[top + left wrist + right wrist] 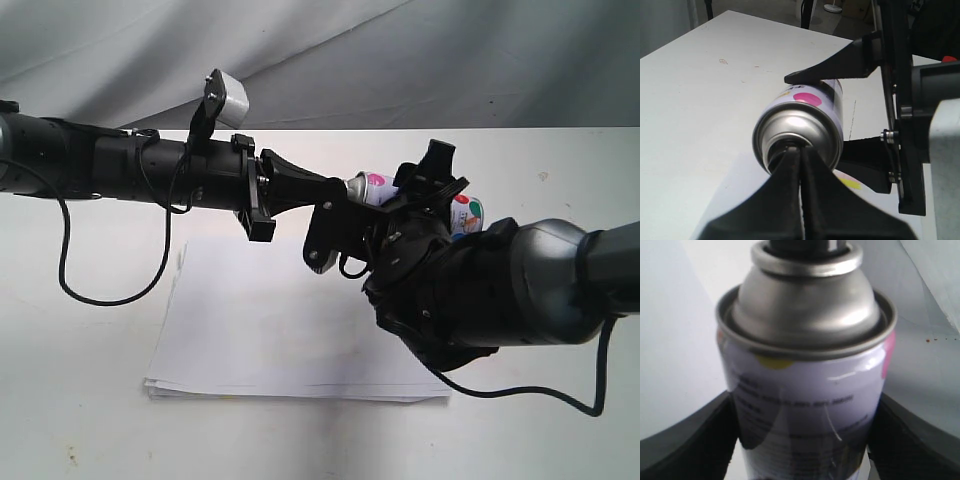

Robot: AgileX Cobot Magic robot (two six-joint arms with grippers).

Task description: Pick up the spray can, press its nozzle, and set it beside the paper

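The spray can (373, 187) lies level in the air above the paper (260, 330), and my right gripper (432, 192) is shut on its body. In the right wrist view the can (805, 390) fills the gap between both black fingers (685, 450), with the black nozzle (805, 244) at its silver top. My left gripper (340, 186) is shut. Its joined fingertips (800, 149) sit against the can's top (799, 131) and hide the nozzle there. A yellow tab (850, 183) of the paper shows under the can.
The white table (90, 410) runs back to a grey cloth backdrop (400, 50). A black cable (100, 290) hangs from the left arm over the table, and another cable (520, 392) trails from the right arm near the paper's corner.
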